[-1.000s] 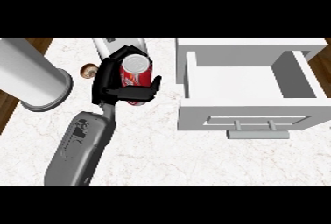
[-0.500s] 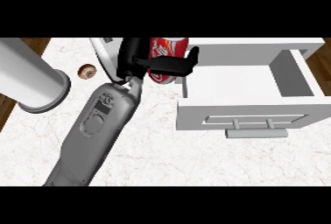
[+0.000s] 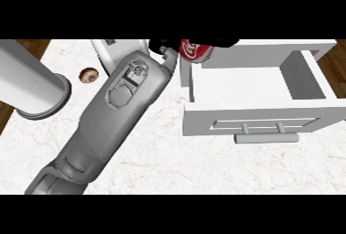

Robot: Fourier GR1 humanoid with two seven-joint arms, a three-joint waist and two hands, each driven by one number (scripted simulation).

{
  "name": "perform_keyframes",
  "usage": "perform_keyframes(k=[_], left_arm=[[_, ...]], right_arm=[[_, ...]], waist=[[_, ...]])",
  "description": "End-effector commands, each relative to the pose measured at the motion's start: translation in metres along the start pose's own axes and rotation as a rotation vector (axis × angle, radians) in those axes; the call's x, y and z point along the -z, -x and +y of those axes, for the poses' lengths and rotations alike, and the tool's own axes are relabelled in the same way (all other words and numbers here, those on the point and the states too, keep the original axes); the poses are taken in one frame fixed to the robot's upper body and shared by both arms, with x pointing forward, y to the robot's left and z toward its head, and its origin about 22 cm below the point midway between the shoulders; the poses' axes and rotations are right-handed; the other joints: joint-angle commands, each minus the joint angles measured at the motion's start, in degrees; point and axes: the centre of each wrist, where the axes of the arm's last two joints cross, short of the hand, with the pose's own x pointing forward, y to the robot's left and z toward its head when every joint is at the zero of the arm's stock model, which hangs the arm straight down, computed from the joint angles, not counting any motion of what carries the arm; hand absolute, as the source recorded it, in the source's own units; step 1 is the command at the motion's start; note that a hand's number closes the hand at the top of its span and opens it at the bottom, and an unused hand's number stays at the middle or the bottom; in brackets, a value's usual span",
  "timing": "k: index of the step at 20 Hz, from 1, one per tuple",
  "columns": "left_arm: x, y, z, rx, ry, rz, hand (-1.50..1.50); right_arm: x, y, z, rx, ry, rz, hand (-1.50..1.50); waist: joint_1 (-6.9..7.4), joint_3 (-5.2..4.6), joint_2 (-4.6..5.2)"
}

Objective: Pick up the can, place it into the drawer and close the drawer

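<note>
Marble counter [image 3: 202, 167], open drawer [image 3: 202, 122]. My left hand [image 3: 164, 45], fingers curled round the red can [image 3: 195, 50], holds it over the drawer's rear left corner: carrying step. Next, I judge: move inward, lower, release.

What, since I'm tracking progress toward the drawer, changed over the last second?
The left robot hand, shut on the red can, carried it away and rightward, from left of the open drawer to its back-left corner. Nothing was let go. The drawer and grey cylinder stayed put.
</note>
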Motion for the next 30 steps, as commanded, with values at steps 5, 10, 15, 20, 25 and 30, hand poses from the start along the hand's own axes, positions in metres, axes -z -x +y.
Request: perform_keyframes(k=[5, 10, 15, 20, 25, 30], left_arm=[[0.021, -0.004, -0.027, 0.048, -0.006, 0.035, 1.5], [0.027, -0.009, -0.032, 0.066, 0.009, 0.04, 1.5], [0.034, -0.019, -0.043, 0.109, -0.013, 0.037, 1.5], [0.032, 0.008, -0.04, 0.114, 0.004, 0.082, 1.5], [0.035, 0.009, -0.042, 0.159, -0.02, 0.045, 1.5], [0.029, 0.028, -0.041, 0.19, -0.054, 0.046, 1.5]], right_arm=[[0.012, 0.021, 0.008, 0.008, -0.01, -0.006, -1.5], [0.008, -0.001, 0.014, -0.002, -0.014, -0.001, -1.5], [0.017, -0.01, 0.004, 0.001, -0.008, -0.021, -1.5], [0.03, 0.007, 0.008, 0.001, -0.023, -0.012, -1.5], [0.034, 0.012, 0.006, 0.007, -0.035, -0.018, -1.5], [0.036, 0.011, 0.016, 0.016, -0.064, -0.015, -1.5]], waist=[[-1.4, 0.05, 0.54], [-0.75, -0.01, 0.25], [-1.99, 0.04, 0.54], [-2.28, 0.07, 0.79], [-3.1, 0.12, 1.01], [-4.62, 0.15, 1.27]])
